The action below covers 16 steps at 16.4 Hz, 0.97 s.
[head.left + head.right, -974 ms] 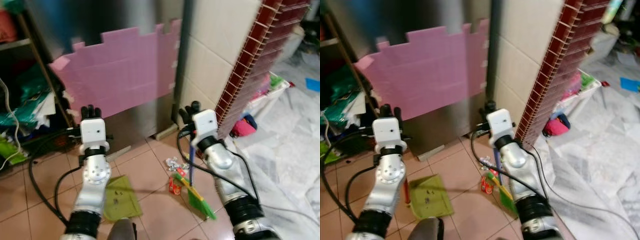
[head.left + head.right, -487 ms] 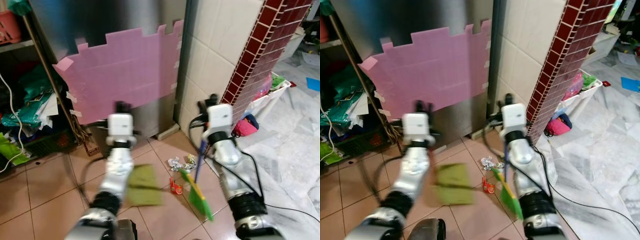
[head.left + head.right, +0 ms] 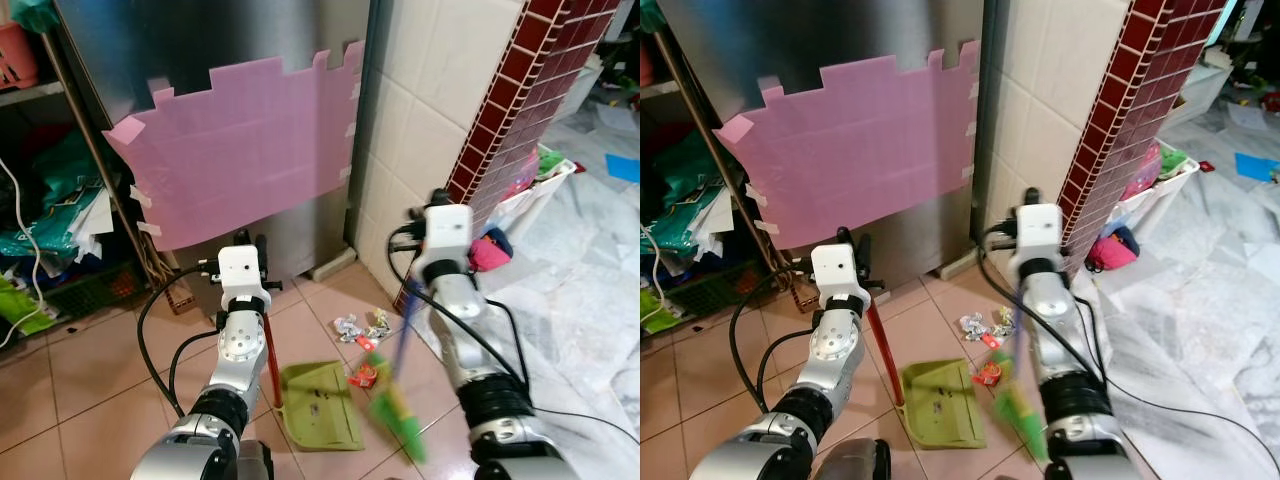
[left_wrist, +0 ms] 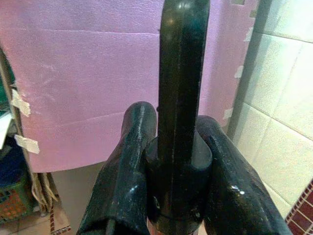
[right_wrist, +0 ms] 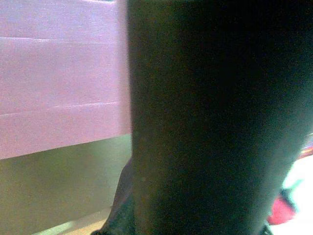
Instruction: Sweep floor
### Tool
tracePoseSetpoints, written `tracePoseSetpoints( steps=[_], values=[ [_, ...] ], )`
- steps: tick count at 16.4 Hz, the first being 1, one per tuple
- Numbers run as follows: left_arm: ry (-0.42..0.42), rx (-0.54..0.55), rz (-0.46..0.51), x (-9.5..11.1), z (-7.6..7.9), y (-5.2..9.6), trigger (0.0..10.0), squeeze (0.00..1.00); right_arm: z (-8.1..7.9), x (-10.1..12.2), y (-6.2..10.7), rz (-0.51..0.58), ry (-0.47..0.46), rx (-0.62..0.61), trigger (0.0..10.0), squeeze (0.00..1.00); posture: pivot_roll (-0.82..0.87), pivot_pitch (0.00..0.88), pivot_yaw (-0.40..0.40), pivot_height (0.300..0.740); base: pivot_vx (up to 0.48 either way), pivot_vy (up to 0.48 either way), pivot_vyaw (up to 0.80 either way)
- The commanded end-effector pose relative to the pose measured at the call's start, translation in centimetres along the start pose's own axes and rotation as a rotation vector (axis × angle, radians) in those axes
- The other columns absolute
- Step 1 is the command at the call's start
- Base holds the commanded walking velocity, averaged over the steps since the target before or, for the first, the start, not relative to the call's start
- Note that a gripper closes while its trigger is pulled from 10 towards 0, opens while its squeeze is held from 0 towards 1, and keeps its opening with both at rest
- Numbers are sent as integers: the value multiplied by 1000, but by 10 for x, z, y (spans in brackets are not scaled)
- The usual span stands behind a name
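sweep floor: dustpan and broom both in hand, litter between them

fridge (image 3: 200, 60) stands upright at the back edge of the floor, with a pink sheet (image 3: 240, 160) taped across its front. white tiled wall (image 3: 420, 130) just to its right, then a red tiled pillar (image 3: 510, 110). cluttered shelf (image 3: 40, 200) along the left edge. pink floor tiles (image 3: 90, 370) meet white marble floor toward the right edge.

left pincer (image 4: 173, 161): fingers (image 4: 129, 161) clamped together on the black top of the dustpan handle (image 3: 270, 365); the red handle runs down to the green dustpan (image 3: 320, 405), which lies flat on the floor near the front edge.

right pincer (image 3: 420, 225): right wrist view too dark and blurred; cannot tell finger state. broom (image 3: 395, 410), blue stick with green bristles, hangs blurred below the right arm, just right of the dustpan.

litter (image 3: 362, 325): crumpled silver and red scraps on the floor tiles, between dustpan and wall.
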State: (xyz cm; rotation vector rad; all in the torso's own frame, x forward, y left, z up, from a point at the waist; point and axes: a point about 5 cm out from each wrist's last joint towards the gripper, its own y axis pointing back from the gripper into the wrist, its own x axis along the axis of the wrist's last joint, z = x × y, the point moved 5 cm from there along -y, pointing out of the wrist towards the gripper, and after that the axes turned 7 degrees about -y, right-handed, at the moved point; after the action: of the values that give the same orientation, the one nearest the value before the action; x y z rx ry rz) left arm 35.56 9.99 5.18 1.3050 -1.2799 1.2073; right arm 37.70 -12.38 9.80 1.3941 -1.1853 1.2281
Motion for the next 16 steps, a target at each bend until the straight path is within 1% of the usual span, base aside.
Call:
tracePoseSetpoints(
  steps=[1, 2, 3, 4, 6, 8, 9, 10, 11, 12, 13, 15, 16],
  values=[
    [-27, -50, -49, -10, 9, 4, 10000, 0, -19, -18, 3, -90, -113, 77, 10000, 0, -4, 0, -17, 740, 0, 0, 0],
    [-26, -65, -42, -10, 11, 4, 10000, 0, -31, -10, 4, -66, -189, 145, 10000, 0, -9, 0, -16, 740, 0, 0, 0],
    [-27, -65, -44, -10, 11, 4, 10000, 0, -36, -5, 4, -63, -212, 182, 10000, 0, -11, 0, -14, 740, 0, 0, 0],
    [-15, -88, -44, -10, 13, 3, 10000, 0, -40, 3, 4, -49, -235, 220, 10000, 0, -13, 0, -14, 740, 0, 0, 0],
    [-24, -110, -35, -9, 17, 3, 10000, 0, -49, 24, 2, -13, -283, 325, 10000, 0, -16, 0, -11, 740, 0, 0, 0],
    [-32, -113, -37, -9, 17, 3, 10000, 0, -52, 47, 0, 39, -299, 396, 10000, 0, -17, 0, -9, 740, 0, 0, 0],
    [-35, -113, -43, -10, 18, 3, 10000, 0, -50, 69, -2, 116, -263, 414, 10000, 0, -17, 0, -9, 740, 0, 0, 0],
    [-34, -116, -45, -10, 18, 3, 10000, 0, -43, 99, -8, 228, -152, 384, 10000, 0, -17, 0, -9, 740, 0, 0, 0],
    [-34, -116, -44, -10, 18, 3, 10000, 0, -42, 103, -8, 239, -133, 382, 10000, 0, -17, 0, -9, 740, 0, 0, 0],
    [-61, -109, 0, -2, 16, 0, 10000, 0, -36, 112, -10, 275, -72, 354, 10000, 0, -24, 0, -10, 740, 0, 0, 0],
    [-77, -106, 67, 12, 15, -4, 10000, 0, -29, 119, -12, 312, -7, 313, 10000, 0, -24, 0, -11, 740, 0, 0, 0],
    [-48, -100, 139, 29, 12, -8, 10000, 0, -18, 118, -13, 329, 48, 254, 10000, 0, -17, 0, -17, 740, 0, 0, 0],
    [-28, -90, 176, 38, 8, -9, 10000, 0, -11, 111, -14, 318, 69, 212, 10000, 0, -17, 0, -17, 740, 0, 0, 0]
  ],
)
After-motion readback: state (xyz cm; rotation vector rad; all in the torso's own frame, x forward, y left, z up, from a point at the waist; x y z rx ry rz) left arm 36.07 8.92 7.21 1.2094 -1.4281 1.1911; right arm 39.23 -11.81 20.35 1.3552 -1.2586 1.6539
